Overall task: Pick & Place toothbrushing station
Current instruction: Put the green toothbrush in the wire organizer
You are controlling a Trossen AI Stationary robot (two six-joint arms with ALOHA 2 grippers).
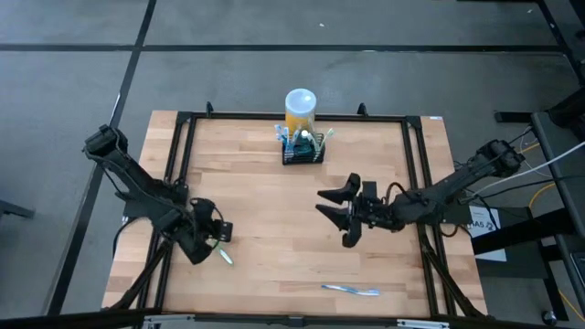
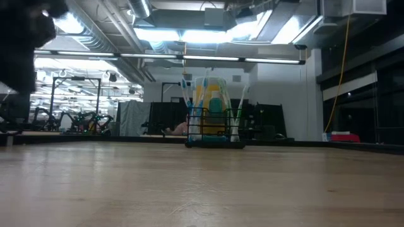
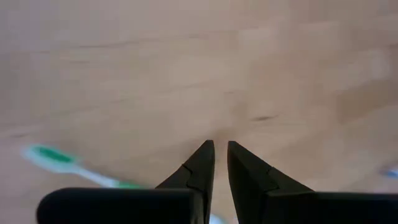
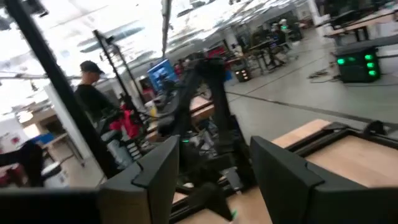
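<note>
The toothbrushing station (image 1: 303,152) is a small black wire-mesh holder standing at the table's far middle, with several toothbrushes upright in it; it also shows in the low view (image 2: 214,126). My left gripper (image 1: 219,234) is at the near left, low over the table, its fingers (image 3: 221,152) almost together and empty. A green toothbrush (image 1: 224,257) lies flat on the table just beside it and shows in the left wrist view (image 3: 59,159). My right gripper (image 1: 327,205) is open and empty right of the table's middle, raised, its fingers (image 4: 214,171) pointing toward the left edge.
A yellow cylinder with a white round top (image 1: 301,106) stands right behind the holder. A blue-and-white toothbrush (image 1: 351,290) lies near the front edge. A black frame (image 1: 183,137) runs along the table's sides. A person (image 4: 93,93) stands in the room beyond.
</note>
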